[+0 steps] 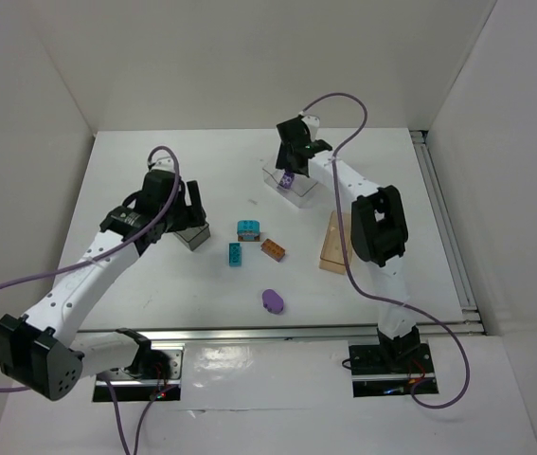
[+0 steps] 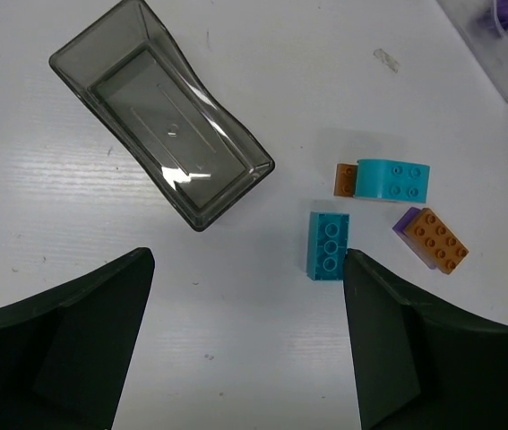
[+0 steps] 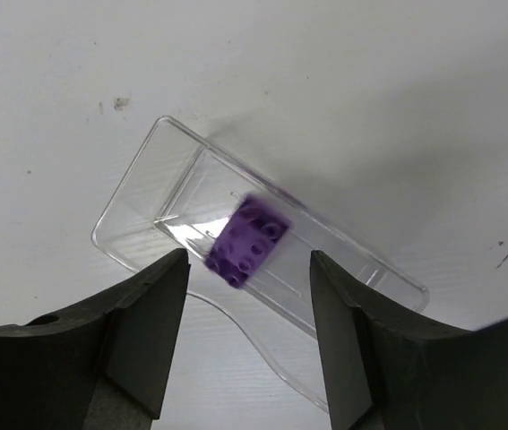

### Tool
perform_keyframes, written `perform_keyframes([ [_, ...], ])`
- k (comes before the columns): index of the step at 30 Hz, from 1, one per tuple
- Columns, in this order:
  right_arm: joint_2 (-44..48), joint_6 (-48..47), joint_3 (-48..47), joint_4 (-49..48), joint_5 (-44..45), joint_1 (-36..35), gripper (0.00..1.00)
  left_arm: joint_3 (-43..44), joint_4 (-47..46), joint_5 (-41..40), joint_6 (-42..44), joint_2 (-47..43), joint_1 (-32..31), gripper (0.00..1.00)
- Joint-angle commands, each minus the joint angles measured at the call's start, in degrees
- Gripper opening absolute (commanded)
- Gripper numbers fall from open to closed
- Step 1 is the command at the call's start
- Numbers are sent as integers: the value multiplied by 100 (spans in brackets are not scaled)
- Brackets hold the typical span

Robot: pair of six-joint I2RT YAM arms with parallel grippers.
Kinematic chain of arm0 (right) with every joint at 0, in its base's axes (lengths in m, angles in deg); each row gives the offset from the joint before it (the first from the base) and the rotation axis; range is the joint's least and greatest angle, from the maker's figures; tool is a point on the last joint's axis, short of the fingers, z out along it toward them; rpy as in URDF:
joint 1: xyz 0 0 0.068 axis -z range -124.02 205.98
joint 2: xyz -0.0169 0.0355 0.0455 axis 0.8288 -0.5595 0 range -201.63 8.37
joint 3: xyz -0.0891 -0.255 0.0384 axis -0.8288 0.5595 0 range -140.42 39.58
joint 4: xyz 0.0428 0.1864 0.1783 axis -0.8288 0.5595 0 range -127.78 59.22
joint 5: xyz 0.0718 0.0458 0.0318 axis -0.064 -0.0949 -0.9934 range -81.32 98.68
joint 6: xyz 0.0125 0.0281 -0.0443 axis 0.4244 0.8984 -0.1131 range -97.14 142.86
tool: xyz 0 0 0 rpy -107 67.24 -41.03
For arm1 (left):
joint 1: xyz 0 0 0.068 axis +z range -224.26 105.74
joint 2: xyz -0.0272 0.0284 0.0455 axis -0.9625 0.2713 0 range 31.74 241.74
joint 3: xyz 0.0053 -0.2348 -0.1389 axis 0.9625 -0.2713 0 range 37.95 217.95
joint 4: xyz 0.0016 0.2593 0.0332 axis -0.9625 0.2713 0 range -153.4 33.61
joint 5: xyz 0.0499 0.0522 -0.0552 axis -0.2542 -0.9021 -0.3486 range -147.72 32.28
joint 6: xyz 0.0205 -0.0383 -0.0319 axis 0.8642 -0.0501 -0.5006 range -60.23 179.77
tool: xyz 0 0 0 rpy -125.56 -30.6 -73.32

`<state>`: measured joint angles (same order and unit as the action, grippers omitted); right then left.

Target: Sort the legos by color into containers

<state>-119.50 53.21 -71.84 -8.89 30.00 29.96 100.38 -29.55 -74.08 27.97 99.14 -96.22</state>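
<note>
My right gripper is open above the clear box. In the right wrist view the open gripper frames a purple brick, blurred, inside the clear box. My left gripper is open and empty next to the dark-grey box. In the left wrist view the gripper hangs over bare table below the grey box, its right finger beside a teal brick. A second teal brick and an orange-brown brick lie further right. A purple oval piece lies nearer the front.
The tan box lies right of the bricks, beside the right arm's elbow. A small orange piece touches the second teal brick. A purple edge shows under the orange-brown brick. White walls enclose the table on three sides.
</note>
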Motion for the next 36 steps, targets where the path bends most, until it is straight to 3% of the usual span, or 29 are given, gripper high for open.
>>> perform_keyframes([
  [1, 105, -99, -451, 240, 21, 27, 65, 32, 61, 177, 68, 107, -28, 93],
  [6, 710, -213, -48, 241, -31, -78, 66, 93, 61, 265, 129, 239, -142, 93],
  [9, 1509, -345, 934, -127, -496, -280, 65, 93, 113, 387, 129, 291, -265, 88],
  [15, 2862, -30, 2832, -410, -322, -588, 80, -91, 61, 502, -494, 825, -1196, 83],
  [18, 3372, 33, 3247, -410, -199, -527, 85, -91, 0, 248, -907, 1204, -1573, 84],
  [27, 4235, 33, 3626, -6, 118, -421, 89, -38, -467, 1, -1286, 2531, -1742, 86],
  [31, 4411, 33, 3872, -58, -267, -184, 89, 23, -713, -78, -1391, 2954, -1742, 82],
  [35, 4534, 33, 3935, -58, -269, -62, 88, 216, -765, -139, -1444, 3350, -1742, 73],
  [36, 4534, 33, 3935, -58, -269, -61, 88, 217, -765, -192, -1444, 3402, -1742, 66],
])
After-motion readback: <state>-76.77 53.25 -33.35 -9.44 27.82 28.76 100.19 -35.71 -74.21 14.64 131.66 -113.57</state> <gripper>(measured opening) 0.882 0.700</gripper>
